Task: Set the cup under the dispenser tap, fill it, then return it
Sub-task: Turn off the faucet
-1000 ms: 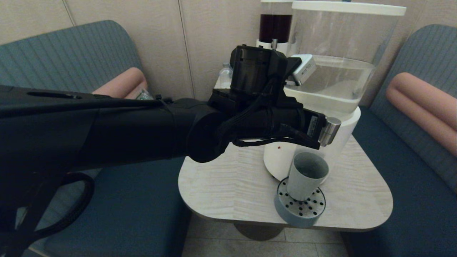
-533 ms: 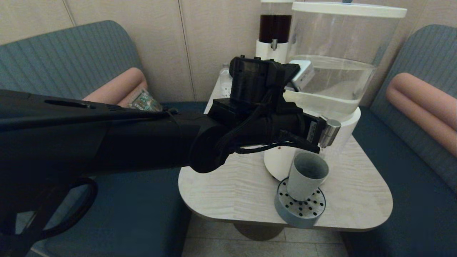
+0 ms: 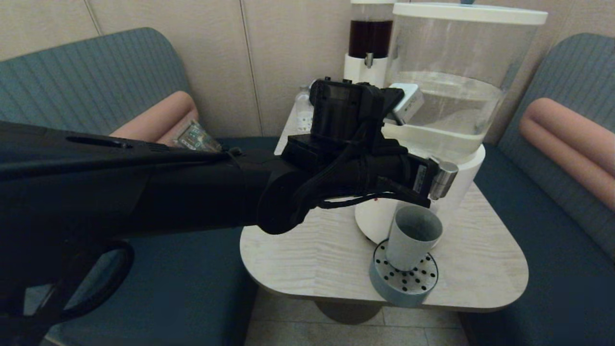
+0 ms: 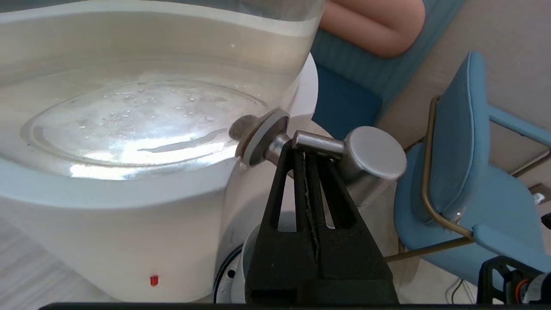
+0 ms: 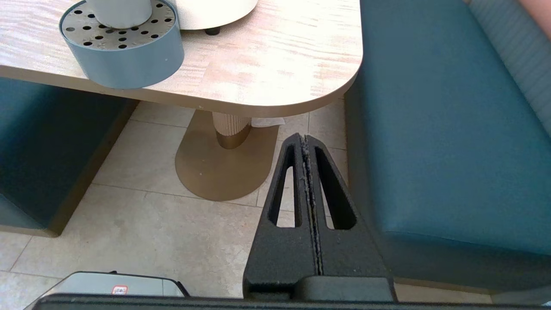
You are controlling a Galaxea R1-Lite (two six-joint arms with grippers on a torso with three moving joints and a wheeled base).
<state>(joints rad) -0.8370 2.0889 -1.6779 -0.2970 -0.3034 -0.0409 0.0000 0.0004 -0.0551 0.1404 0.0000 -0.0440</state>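
The grey-blue cup (image 3: 413, 235) stands upright on a round perforated drip tray (image 3: 403, 281), directly below the brushed-steel dispenser tap (image 3: 443, 175). That tap juts from the white base of the large clear-tank dispenser (image 3: 461, 72). My left gripper (image 4: 303, 146) is shut, its tips pressed against the thin steel pin of the tap (image 4: 366, 161) just behind the round cap. Whether liquid is running I cannot tell. My right gripper (image 5: 304, 140) hangs shut and holding nothing, over the floor beside the table.
A smaller dispenser with dark liquid (image 3: 369, 38) stands behind the big one, and a small clear bottle (image 3: 302, 108) sits at the table's back left. Blue benches flank the table (image 3: 307, 254). A blue chair (image 4: 465, 142) stands beyond the tap.
My left wrist has dropped a little and stays at the tap. The cup and drip tray have not moved.
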